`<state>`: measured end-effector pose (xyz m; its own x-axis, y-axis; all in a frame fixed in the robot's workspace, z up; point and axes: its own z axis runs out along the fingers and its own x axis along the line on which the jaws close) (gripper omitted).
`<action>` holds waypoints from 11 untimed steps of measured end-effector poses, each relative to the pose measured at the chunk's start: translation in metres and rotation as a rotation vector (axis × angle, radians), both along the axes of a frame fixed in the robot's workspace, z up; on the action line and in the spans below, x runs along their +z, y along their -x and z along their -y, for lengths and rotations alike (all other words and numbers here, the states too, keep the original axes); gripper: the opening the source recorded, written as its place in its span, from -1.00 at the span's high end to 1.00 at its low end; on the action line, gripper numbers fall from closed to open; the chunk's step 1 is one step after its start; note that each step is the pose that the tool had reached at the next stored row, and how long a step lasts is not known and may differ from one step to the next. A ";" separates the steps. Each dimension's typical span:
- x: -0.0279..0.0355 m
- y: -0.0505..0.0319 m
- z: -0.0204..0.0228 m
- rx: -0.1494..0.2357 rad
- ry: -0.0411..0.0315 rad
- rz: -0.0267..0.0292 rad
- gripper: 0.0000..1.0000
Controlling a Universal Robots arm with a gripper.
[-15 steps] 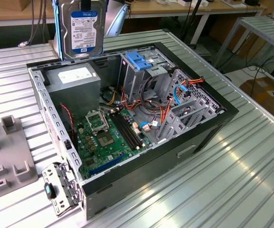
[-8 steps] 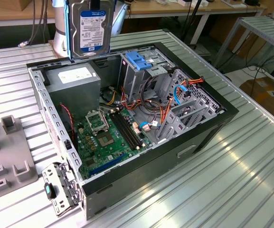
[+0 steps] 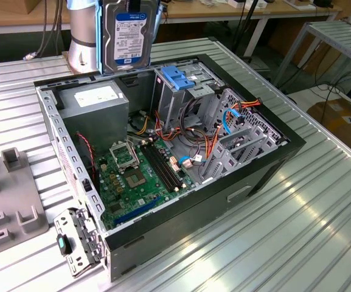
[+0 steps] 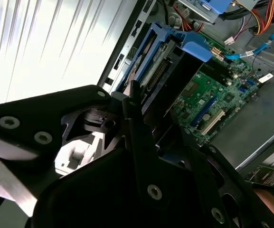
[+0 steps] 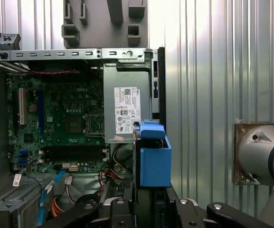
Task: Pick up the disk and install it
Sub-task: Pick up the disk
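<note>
Gripper (image 5: 148,202) is pointing down, closed tight on the disk (image 3: 126,33). Disk is hanging upright, label outward, over the open computer case's (image 3: 266,173) 11 o'clock corner, above the power supply (image 3: 96,103). Arm (image 3: 81,36) is standing just beside it.

1. In the exterior view I get bright, even overhead light. The ribbed desk (image 3: 284,243) shows white glare streaks at 5 o'clock.
2. The disk (image 3: 126,33) at 12 o'clock is well lit, while the inside of the computer case (image 3: 266,176) lies in shade.
3. In the second wrist view the desk (image 4: 42,42) is blown out to white, and the end effector (image 4: 158,128) reads as a dark mass.
4. In the first wrist view the light is flat and even, with a soft sheen on the desk (image 5: 208,71).
</note>
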<state>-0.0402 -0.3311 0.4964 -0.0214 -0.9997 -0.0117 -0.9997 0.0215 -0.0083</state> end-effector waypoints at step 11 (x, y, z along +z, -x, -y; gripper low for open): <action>0.0000 -0.0217 0.0000 0.000 0.0000 0.0000 0.30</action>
<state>-0.0185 -0.3311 0.4964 -0.0215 -0.9997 -0.0117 -0.9997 0.0216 -0.0083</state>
